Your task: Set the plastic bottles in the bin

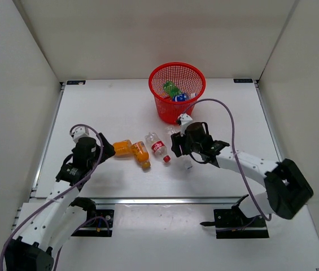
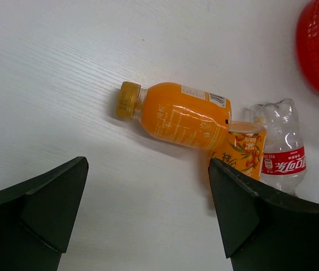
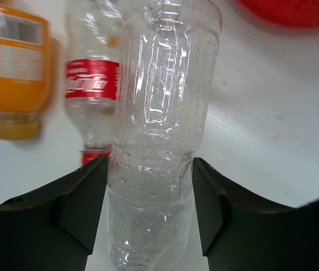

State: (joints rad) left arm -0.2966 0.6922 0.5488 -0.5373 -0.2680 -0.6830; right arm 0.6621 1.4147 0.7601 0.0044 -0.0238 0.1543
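Nearest, left tool (image 2: 148, 164): released, fingers spread wide over the table (image 1: 108, 113), just short of an orange bottle (image 2: 182, 116).
Right tool (image 3: 149, 160): clenched on a clear bottle (image 3: 159, 113) — both fingers touch its sides.
Orange bottle: lying on its side, with a second orange bottle (image 2: 244, 149) touching its base.
Red-label bottle (image 2: 283, 158): just beside those two, on the table.
Bin (image 1: 162, 110): farthest back — green bottle (image 1: 171, 88) and blue-label bottle (image 1: 179, 97) inside.

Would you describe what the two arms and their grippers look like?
The left arm and right arm have white links and black joints. The left gripper and right gripper each have two black wedge-shaped fingers. A purple cable loops back from each wrist.
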